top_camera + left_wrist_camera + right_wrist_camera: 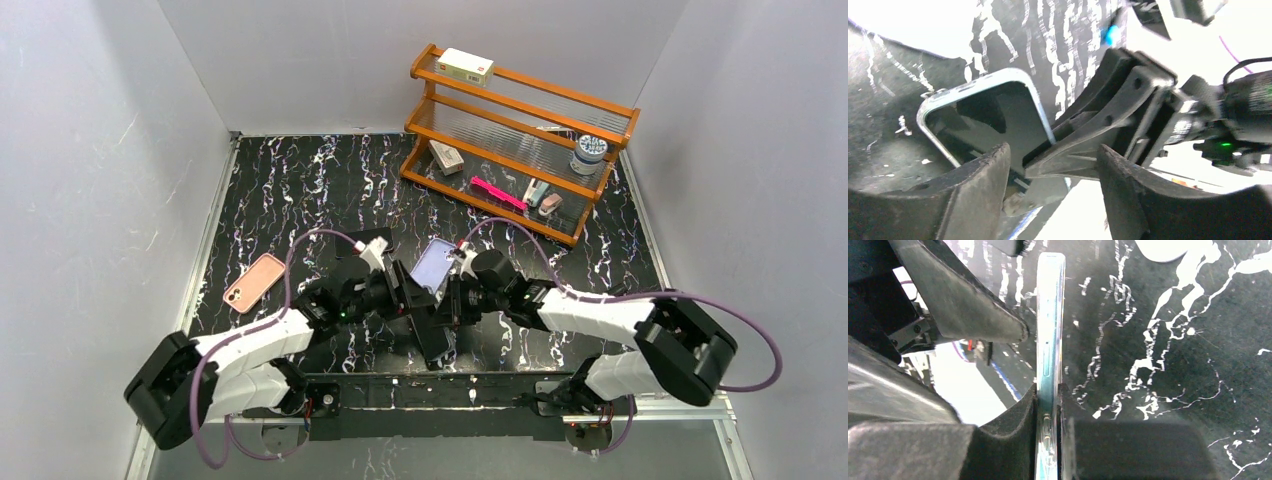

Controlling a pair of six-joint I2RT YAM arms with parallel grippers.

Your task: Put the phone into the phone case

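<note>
From above only the black lower end of the phone (433, 264) shows, the rest hidden among the arms' fingers; the right pincer (1049, 405) clenches it edge-on, the left pincer (1053, 150) stands released beside it, and the pink phone case (253, 283) lies well apart on the surface (300, 190), the wooden shelf (560, 92) at the far right.

This is a robotics lab test cell. Plain pale walls (90, 150) box in a black, white-veined worktop (300, 190) on three sides, like a purpose-built enclosure. Two white-and-black robot arms, the left arm (250, 345) and the right arm (600, 315), are mounted side by side at the near edge, with purple cables (745, 340) looping from them. At the back corner a wooden rack (560, 95) holds a mix of small props, among them a box (465, 66), a jar (589, 152) and a pink item (497, 192).
</note>
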